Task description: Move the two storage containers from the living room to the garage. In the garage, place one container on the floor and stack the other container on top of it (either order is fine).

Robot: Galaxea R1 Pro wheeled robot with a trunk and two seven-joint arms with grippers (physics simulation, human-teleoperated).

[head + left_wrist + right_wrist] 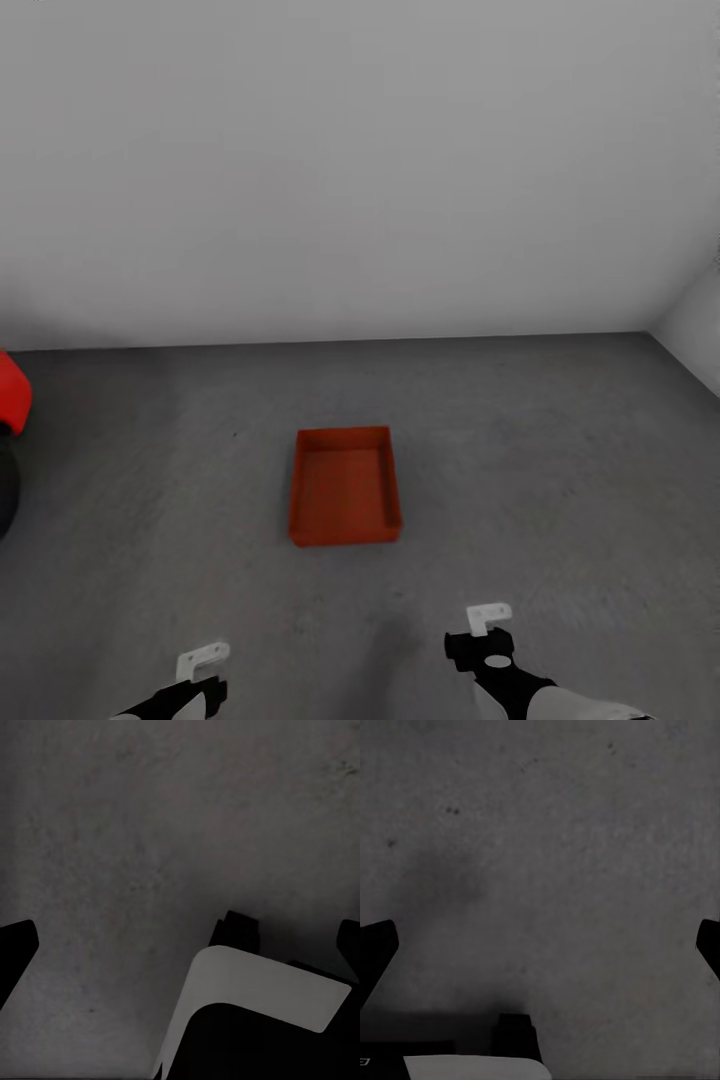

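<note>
You are in the garage with one bin [344, 487] set on the concrete floor [560, 470] ahead, both grippers, left [180, 945] and right [540, 945], have fingers wide apart and hold nothing, so your next move is probably fetching the second bin for stacking.

White wall [360, 160] at back; red car [12, 392] w/ black tyre [6, 490]
</note>
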